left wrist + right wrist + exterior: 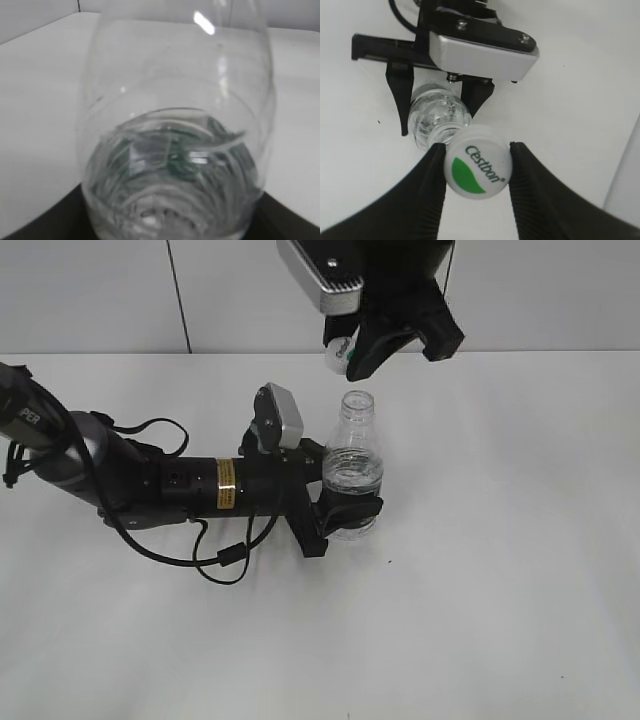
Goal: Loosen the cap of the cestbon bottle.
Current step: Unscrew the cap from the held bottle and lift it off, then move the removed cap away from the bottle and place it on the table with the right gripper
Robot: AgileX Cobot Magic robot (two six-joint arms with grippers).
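Note:
The clear cestbon bottle point(352, 475) stands upright mid-table with its neck open and no cap on it. My left gripper point(340, 510) is shut on the bottle's lower body. The bottle fills the left wrist view point(175, 150), where the jaws show in the bottom corners. My right gripper point(350, 352) is raised above and behind the bottle and is shut on the white cap point(338, 352). In the right wrist view the cap point(477, 170), with its green leaf mark and lettering, sits between the two black fingers point(477, 172), above the open bottle mouth point(439, 120).
The left arm point(150, 485) lies low across the white table point(500, 590) from the left, with a looped black cable point(225, 560) in front of it. A grey wall point(550, 290) stands behind the table.

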